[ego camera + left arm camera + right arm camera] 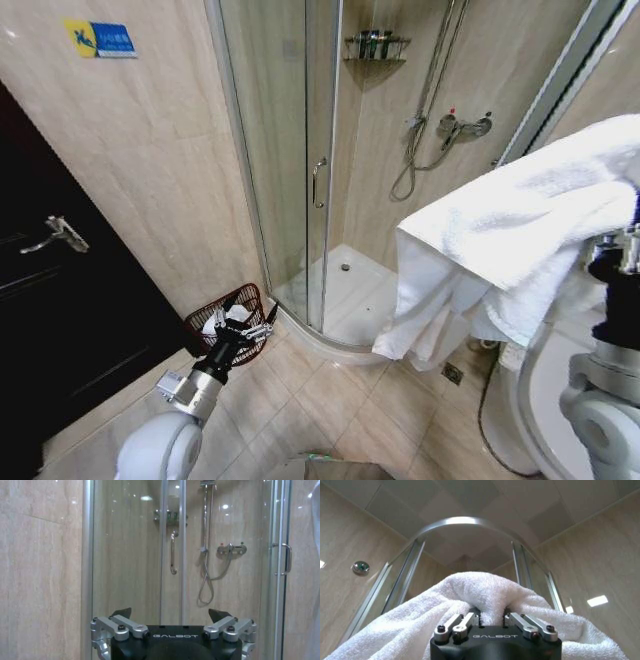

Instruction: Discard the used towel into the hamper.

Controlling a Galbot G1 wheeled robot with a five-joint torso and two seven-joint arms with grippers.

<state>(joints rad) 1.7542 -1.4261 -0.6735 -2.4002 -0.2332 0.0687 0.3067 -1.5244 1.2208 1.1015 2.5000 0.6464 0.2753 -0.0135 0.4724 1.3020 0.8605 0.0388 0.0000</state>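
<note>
Right gripper (pixel 492 619) clamps towel (pixel 520 225) high (hamper (pixel 229 322) below left).

The bathroom is bright with soft, warm light. Small white lights shine back from the shower glass (pixel 145 498) and the wall tiles (pixel 597 600). The dark door (pixel 60 300) looks almost black. The white towel (pixel 520 215) glows very bright, with grey shadows in its folds. The left wrist view looks a bit fuzzy, maybe from the glass. Lines bend near the head view's edges.
</note>
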